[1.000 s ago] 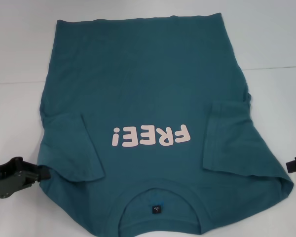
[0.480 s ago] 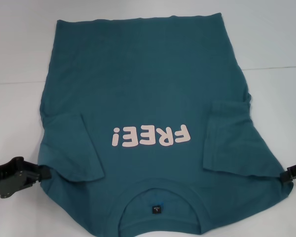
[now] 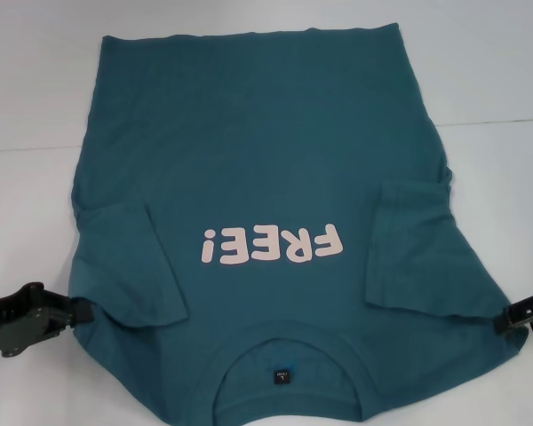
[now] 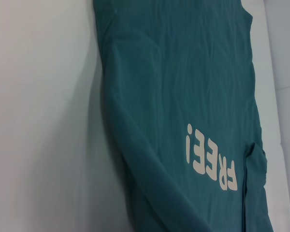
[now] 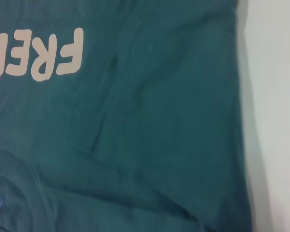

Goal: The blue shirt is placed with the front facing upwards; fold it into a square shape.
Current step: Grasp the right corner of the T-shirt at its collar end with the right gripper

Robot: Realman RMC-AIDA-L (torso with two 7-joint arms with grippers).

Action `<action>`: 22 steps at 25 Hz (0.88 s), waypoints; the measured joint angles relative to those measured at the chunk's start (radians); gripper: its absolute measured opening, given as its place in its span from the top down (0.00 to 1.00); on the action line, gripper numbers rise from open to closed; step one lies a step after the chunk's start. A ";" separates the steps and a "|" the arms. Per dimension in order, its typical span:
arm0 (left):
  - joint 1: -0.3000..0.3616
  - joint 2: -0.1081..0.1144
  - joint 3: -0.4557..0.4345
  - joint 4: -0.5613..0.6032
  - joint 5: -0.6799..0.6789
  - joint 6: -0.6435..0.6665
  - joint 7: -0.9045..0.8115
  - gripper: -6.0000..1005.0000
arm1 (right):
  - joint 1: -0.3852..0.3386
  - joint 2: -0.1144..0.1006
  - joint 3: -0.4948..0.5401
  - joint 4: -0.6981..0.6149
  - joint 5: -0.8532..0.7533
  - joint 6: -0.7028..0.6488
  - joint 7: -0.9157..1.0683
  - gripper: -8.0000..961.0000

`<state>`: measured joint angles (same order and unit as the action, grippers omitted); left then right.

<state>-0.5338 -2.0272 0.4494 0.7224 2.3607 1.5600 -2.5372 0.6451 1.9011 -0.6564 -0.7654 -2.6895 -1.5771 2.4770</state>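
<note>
Along the table's (image 3: 35, 89) near edge, both grippers, left gripper (image 3: 82, 311) and right gripper (image 3: 502, 321), sit at the blue shirt's (image 3: 266, 151) shoulders, the left one's fingers pinched shut, can't tell if the right one's are too, so an uneven grab might skew the fold.

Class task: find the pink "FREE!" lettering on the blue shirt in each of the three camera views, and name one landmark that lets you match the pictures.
Head view: lettering lies at the centre, upside down, just above the collar.
Left wrist view: lettering runs slantwise low in the picture.
Right wrist view: only "FREE" shows, cut by the picture's edge.
Shared landmark: the lettering itself, on the shirt.
</note>
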 joint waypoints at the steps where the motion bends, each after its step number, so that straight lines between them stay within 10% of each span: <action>1: 0.000 0.000 0.000 0.000 0.000 0.000 0.000 0.99 | 0.003 0.002 0.000 0.000 0.000 0.002 0.000 0.17; 22: 0.001 -0.001 0.000 0.000 -0.001 0.000 0.000 0.99 | 0.060 0.029 -0.059 0.045 -0.027 0.043 0.024 0.17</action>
<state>-0.5331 -2.0279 0.4495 0.7224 2.3600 1.5599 -2.5372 0.7054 1.9305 -0.7153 -0.7207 -2.7169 -1.5337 2.5011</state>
